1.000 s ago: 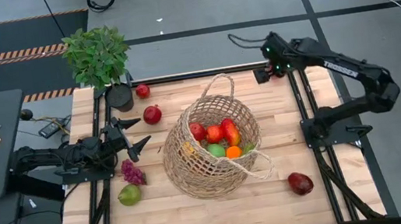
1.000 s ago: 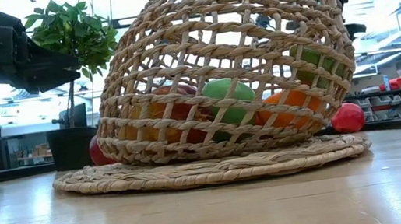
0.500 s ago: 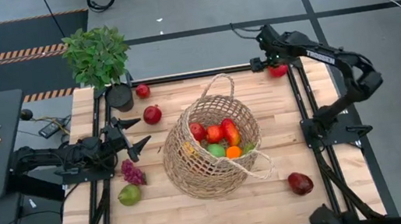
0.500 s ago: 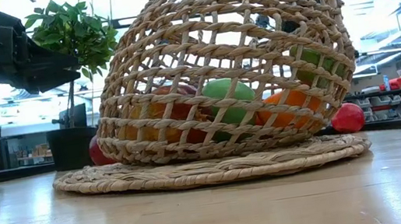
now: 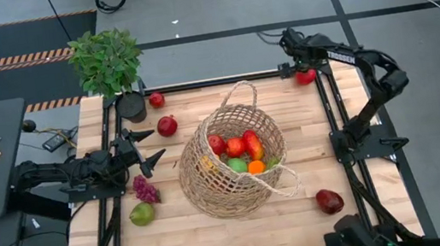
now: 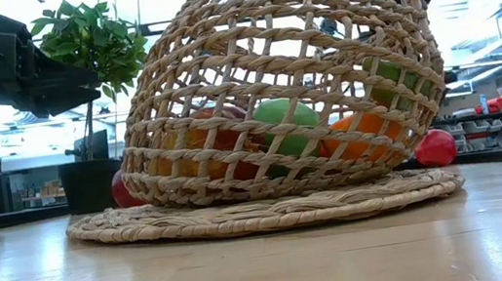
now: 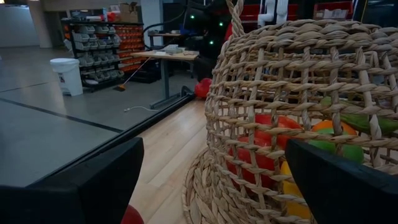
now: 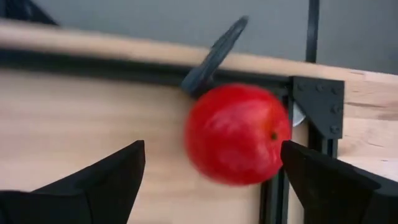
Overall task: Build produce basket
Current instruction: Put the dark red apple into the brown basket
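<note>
The wicker basket (image 5: 230, 166) sits slumped on the middle of the table, its mouth tipped toward the right. Red, orange and green produce (image 5: 241, 150) lies inside. On the table lie a red fruit (image 5: 156, 100), a dark red one (image 5: 167, 126), purple grapes (image 5: 145, 188), a green pear (image 5: 141, 213) and a dark red fruit (image 5: 329, 201). My right gripper (image 5: 291, 65) hangs open over a red fruit (image 8: 236, 134) at the far right corner, its fingers on either side and apart from it. My left gripper (image 5: 147, 147) waits open, left of the basket.
A leafy plant (image 5: 108, 59) in a black pot (image 5: 132, 108) stands at the far left corner. Dark frame rails (image 5: 333, 116) run along the table's sides. Bare wood (image 5: 219, 239) lies along the near edge, in front of the basket.
My right arm has folded in, its elbow moving toward the far edge. Its gripper has drawn a little toward the far edge, so the red fruit at the far right corner now shows in the high view. The basket and the produce have stayed put.
</note>
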